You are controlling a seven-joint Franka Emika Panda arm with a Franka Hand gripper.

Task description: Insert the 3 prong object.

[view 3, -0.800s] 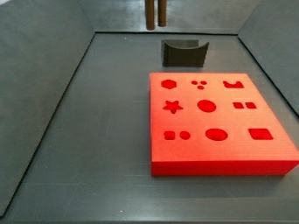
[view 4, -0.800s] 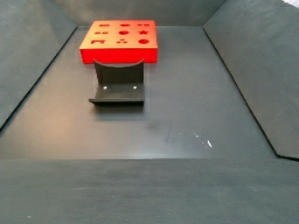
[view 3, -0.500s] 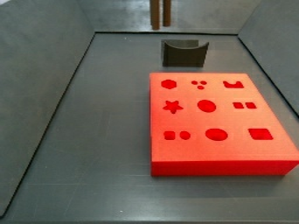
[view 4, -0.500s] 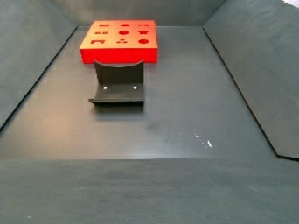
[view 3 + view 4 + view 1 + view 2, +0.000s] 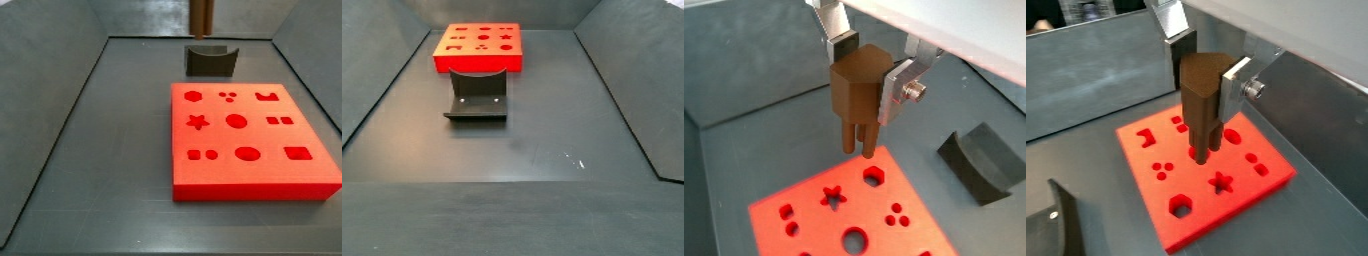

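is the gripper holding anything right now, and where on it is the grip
Yes. The gripper is shut on the 3 prong object, clamped on the sides of its brown upper body, with the prongs hanging free above the red board.

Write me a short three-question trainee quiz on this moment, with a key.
1. True or false: the gripper is shut on the brown pronged piece in both wrist views.
2. Multiple choice: where is the brown pronged piece? A) seated in the red board, B) lying on the floor, C) held in the air above the red board.
3. Fill in: in a side view, the dark fixture stands on the floor right in front of the ____ board.

Key: 1 true; 2 C, the prongs hang clear of the board's holes; 3 red.
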